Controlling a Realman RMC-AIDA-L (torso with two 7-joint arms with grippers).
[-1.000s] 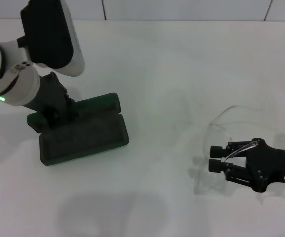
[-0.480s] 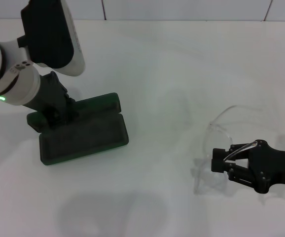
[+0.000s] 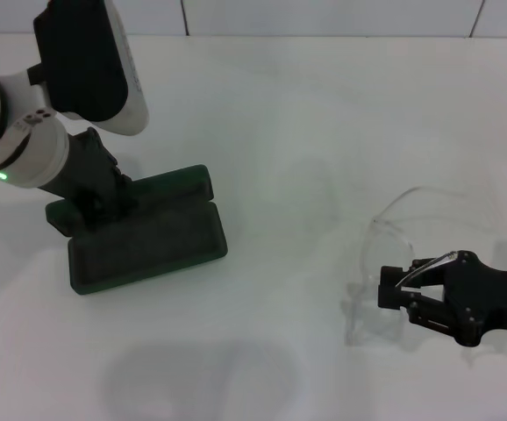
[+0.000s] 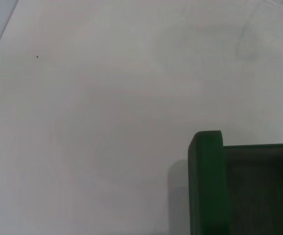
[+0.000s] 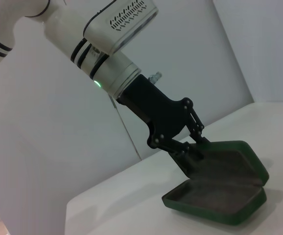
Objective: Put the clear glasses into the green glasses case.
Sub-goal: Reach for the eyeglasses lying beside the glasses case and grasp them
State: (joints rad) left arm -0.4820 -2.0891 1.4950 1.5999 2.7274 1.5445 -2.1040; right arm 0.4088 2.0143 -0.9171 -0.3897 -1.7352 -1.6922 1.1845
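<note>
Right gripper (image 3: pixel 385 289) is low at the near right, fingers still part open around the clear glasses (image 3: pixel 392 230), which trail toward the far side, lenses still on the white table (image 3: pixel 306 105). Farther left, the green glasses case (image 3: pixel 144 237) lies open; left gripper (image 5: pixel 194 147) has its fingers clamped on the lid edge, pinning it. Risks: thin slick frame could twist or slip in the pinch during the carry, and the long arms could snag the case rim on entry.
</note>
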